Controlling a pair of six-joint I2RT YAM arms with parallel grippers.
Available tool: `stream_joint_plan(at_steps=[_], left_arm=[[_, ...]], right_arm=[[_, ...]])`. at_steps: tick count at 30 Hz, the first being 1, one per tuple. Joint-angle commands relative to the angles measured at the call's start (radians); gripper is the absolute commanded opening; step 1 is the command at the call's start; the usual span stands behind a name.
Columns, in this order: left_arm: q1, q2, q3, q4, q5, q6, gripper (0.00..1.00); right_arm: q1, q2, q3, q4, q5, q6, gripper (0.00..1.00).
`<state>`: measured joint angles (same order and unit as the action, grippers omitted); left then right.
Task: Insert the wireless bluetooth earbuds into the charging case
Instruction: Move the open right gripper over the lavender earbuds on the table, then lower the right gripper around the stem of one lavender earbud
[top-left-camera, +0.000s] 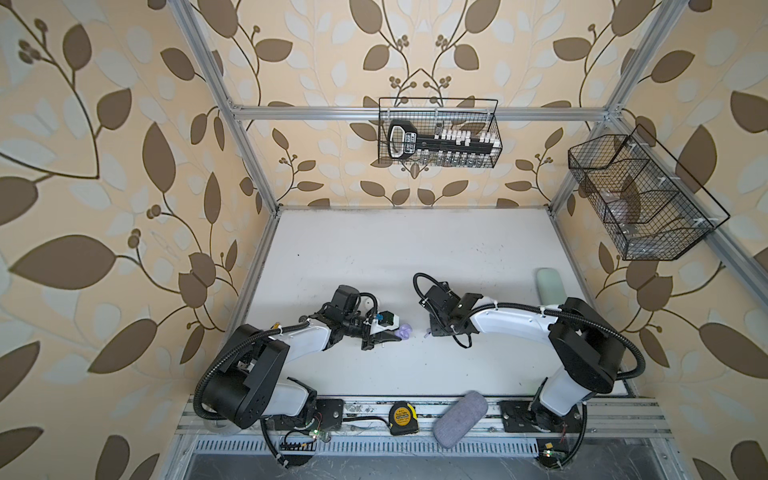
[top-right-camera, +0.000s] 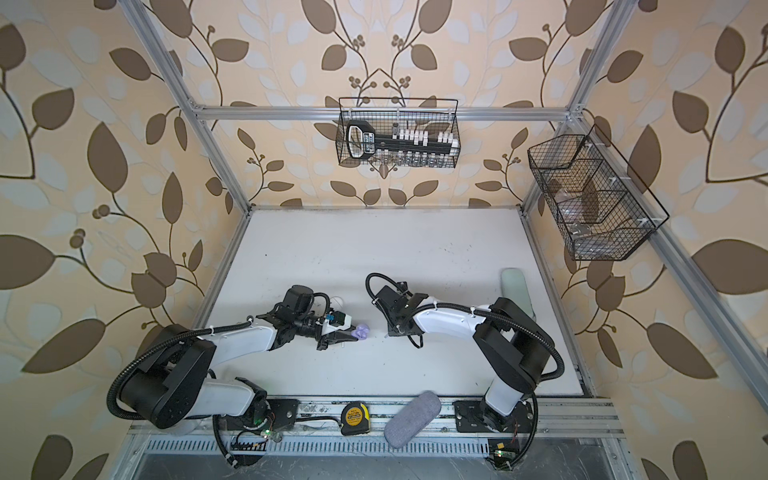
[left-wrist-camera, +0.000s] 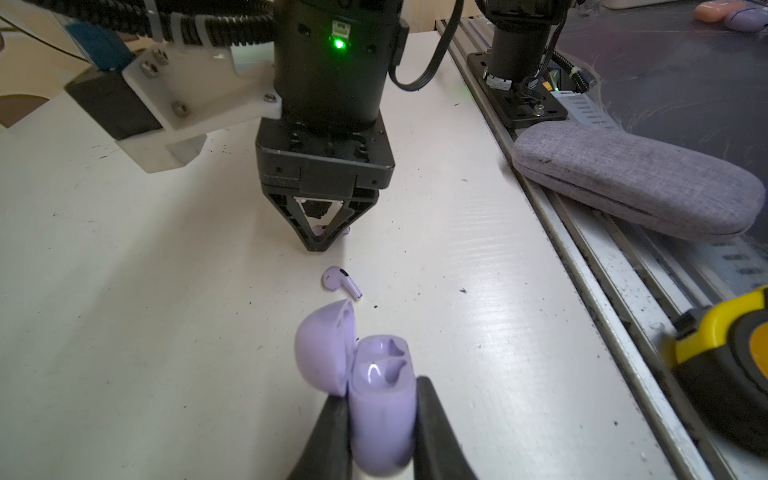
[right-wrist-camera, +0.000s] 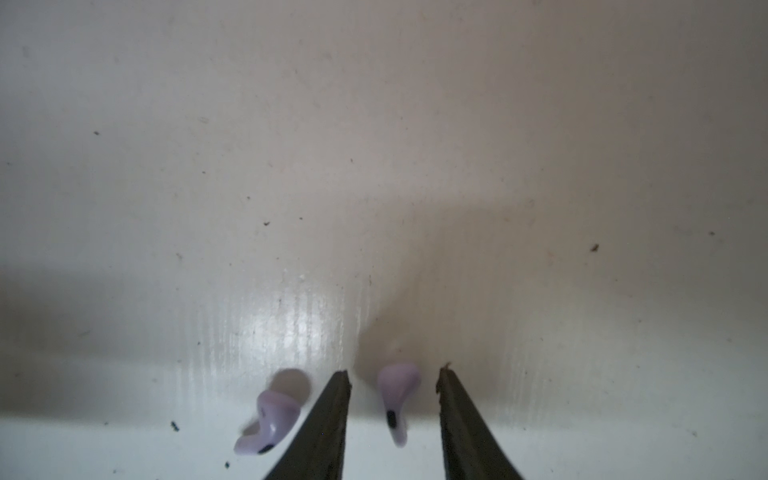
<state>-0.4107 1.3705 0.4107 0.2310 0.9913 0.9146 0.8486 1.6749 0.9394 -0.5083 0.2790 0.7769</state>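
The left arm is stretched low across the tabletop (top-left-camera: 374, 249) toward its middle. The left fingers (left-wrist-camera: 428, 405) are clamped tight on the base of the lavender charging case (left-wrist-camera: 382, 399), which is held with its lid hinged open and both sockets empty. The right arm is bent in from the opposite side with its wrist turned downward, so that the right fingers (right-wrist-camera: 332, 415) are pointed at the tabletop near the case. These fingers are parted. In the right wrist view one lavender earbud (right-wrist-camera: 397, 395) is seen lying between them, with a gap on either side and gripped by neither. A second earbud (right-wrist-camera: 270, 419) is seen just outside one finger. In the left wrist view the second earbud is shown whole between the case and the right fingers, while the first is largely hidden behind their tips. In both top views only the case can be made out, as a small lavender shape at the left fingers; the earbuds are too small to tell.
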Motion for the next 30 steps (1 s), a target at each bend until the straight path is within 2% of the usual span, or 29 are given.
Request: stream_joint_plan(at_steps=[1, 16, 30], left_arm=[[0.009, 0.000, -0.002, -0.009, 0.024, 0.021, 0.00], [0.009, 0.000, -0.003, -0.010, 0.024, 0.022, 0.00], [0.009, -0.001, 0.000, -0.011, 0.023, 0.020, 0.00]], right_arm=[[-0.008, 0.023, 0.023, -0.016, -0.003, -0.004, 0.37], [-0.010, 0.057, 0.059, -0.045, -0.007, -0.016, 0.32], [-0.011, 0.070, 0.076, -0.070, -0.015, -0.022, 0.31]])
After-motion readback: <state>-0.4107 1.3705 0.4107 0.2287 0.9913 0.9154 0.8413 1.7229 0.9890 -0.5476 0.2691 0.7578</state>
